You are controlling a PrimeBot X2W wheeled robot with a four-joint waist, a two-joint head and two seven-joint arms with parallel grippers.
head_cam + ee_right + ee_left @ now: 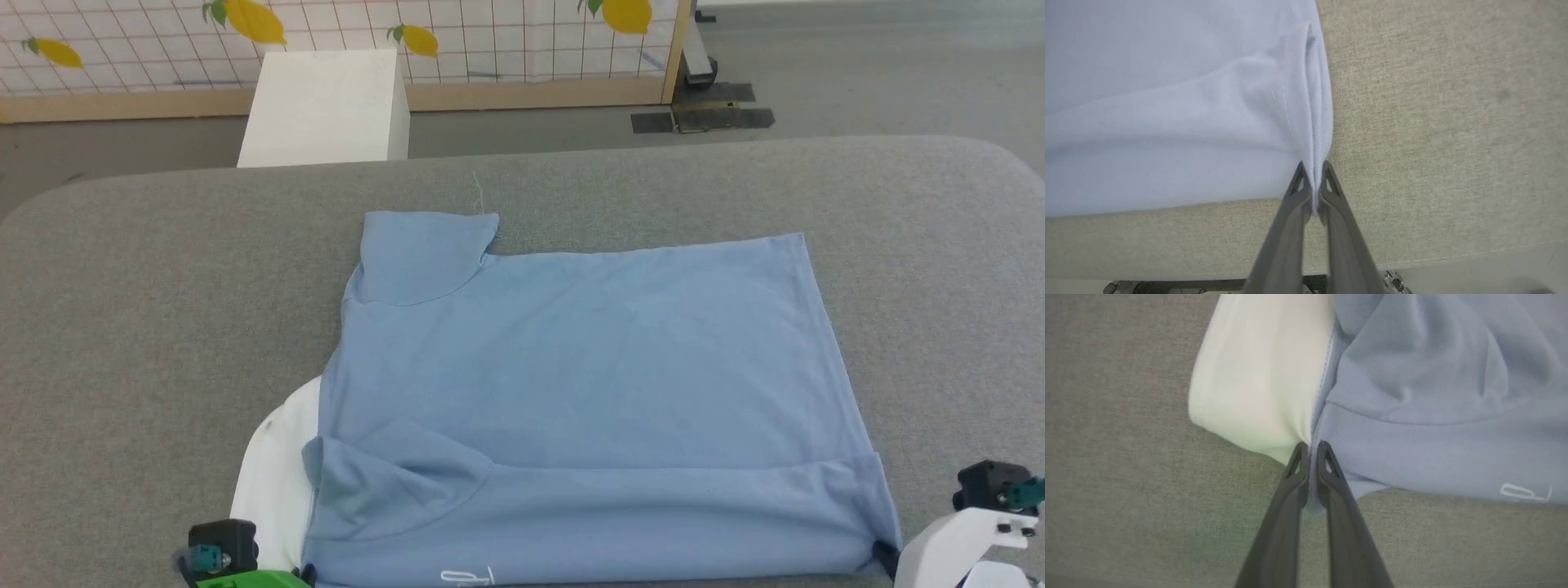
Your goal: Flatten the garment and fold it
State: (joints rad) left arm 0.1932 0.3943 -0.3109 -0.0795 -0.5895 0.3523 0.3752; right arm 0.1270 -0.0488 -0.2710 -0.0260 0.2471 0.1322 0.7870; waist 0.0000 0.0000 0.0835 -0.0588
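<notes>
Light blue shirt [571,367] lies flat on the grey desk [147,327], spread between the jaws: left jaws pinch its white-edged corner, right jaws pinch its hem corner.

At six o'clock we see our left gripper [1309,448], pinched tight on the garment [1433,416] where its white fabric at eleven o'clock meets blue at two, over a grey surface [1126,490].
</notes>
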